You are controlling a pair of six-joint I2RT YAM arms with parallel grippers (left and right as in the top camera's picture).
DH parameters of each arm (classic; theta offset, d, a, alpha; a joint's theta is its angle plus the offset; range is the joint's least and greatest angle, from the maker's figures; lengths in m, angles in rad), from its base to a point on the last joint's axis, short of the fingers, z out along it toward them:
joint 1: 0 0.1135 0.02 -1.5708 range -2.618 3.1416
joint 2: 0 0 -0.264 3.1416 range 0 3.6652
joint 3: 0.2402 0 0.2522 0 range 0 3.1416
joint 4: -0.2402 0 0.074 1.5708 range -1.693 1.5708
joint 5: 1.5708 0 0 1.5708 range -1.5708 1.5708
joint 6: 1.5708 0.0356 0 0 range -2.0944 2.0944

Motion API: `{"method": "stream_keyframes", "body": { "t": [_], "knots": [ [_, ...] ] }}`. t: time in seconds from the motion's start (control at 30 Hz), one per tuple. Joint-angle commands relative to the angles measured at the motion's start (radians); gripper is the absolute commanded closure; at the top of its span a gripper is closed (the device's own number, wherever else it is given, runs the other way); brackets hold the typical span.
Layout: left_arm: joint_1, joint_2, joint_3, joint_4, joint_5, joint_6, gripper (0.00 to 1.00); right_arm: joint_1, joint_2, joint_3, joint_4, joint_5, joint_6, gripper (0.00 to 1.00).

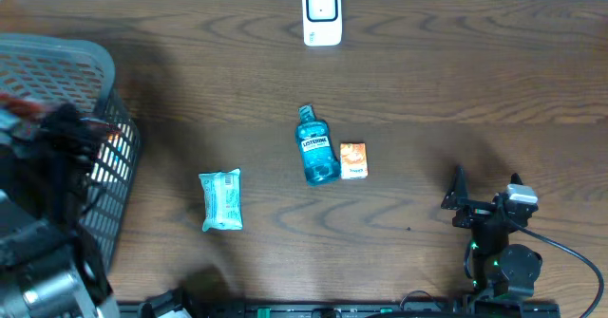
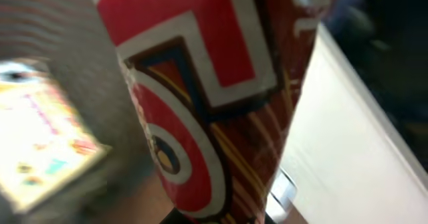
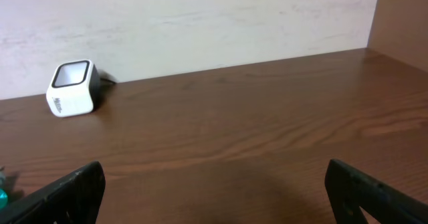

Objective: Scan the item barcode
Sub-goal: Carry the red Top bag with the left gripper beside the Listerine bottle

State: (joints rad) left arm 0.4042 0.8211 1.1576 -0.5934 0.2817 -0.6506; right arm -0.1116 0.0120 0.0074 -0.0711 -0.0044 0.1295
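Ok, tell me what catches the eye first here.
A red packet with bold white and brown print fills the left wrist view. From overhead, the blue mouthwash bottle lies mid-table beside a small orange box, with the white scanner at the far edge and a grey mesh basket on the left.

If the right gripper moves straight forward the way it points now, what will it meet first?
Probably the wall. The open right gripper faces only bare table before it. The scanner stands left of that line.
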Motion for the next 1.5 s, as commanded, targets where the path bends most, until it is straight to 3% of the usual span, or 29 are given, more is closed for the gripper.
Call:
{"method": "stream_keyframes", "body": {
  "t": [0.0, 0.17, 0.37, 0.47, 0.63, 0.8, 1.13, 1.2, 1.33, 1.37, 1.4, 1.47],
  "knots": [
    [-0.145, 0.011, 0.010, 0.009, 0.047, 0.067, 0.93, 0.001, -0.005, -0.002, -0.004, 0.002, 0.008, 0.01],
    [-0.404, 0.109, -0.003, 0.005, 0.035, 0.192, 0.92, 0.001, -0.005, -0.002, -0.004, 0.002, 0.008, 0.01],
    [-0.652, 0.324, -0.047, -0.012, -0.123, 0.180, 0.92, 0.001, -0.005, -0.002, -0.004, 0.002, 0.008, 0.01],
    [-0.742, 0.464, -0.062, -0.012, -0.217, 0.106, 0.92, 0.001, -0.005, -0.002, -0.004, 0.002, 0.008, 0.01],
    [-0.836, 0.714, -0.063, 0.000, -0.345, -0.029, 0.92, 0.001, -0.005, -0.002, -0.004, 0.002, 0.008, 0.01],
    [-0.877, 0.906, -0.063, 0.055, -0.364, -0.115, 0.93, 0.001, -0.005, -0.002, -0.004, 0.002, 0.008, 0.01],
    [-0.947, 1.026, -0.063, 0.123, -0.357, -0.134, 0.92, 0.001, -0.005, -0.002, -0.004, 0.002, 0.008, 0.01],
    [-0.949, 1.026, -0.063, 0.128, -0.364, -0.134, 0.83, 0.001, -0.005, -0.002, -0.004, 0.002, 0.008, 0.01],
    [-0.949, 1.026, -0.063, 0.127, -0.373, -0.133, 0.47, 0.001, -0.005, -0.002, -0.004, 0.002, 0.008, 0.01],
    [-0.949, 1.026, -0.063, 0.125, -0.373, -0.133, 0.31, 0.001, -0.005, -0.002, -0.004, 0.002, 0.008, 0.01],
    [-0.949, 1.026, -0.063, 0.124, -0.373, -0.133, 0.23, 0.001, -0.005, -0.002, -0.004, 0.002, 0.008, 0.01],
    [-0.949, 1.026, -0.063, 0.117, -0.373, -0.134, 0.17, 0.001, -0.005, -0.002, -0.004, 0.002, 0.008, 0.01]
  ]
}}
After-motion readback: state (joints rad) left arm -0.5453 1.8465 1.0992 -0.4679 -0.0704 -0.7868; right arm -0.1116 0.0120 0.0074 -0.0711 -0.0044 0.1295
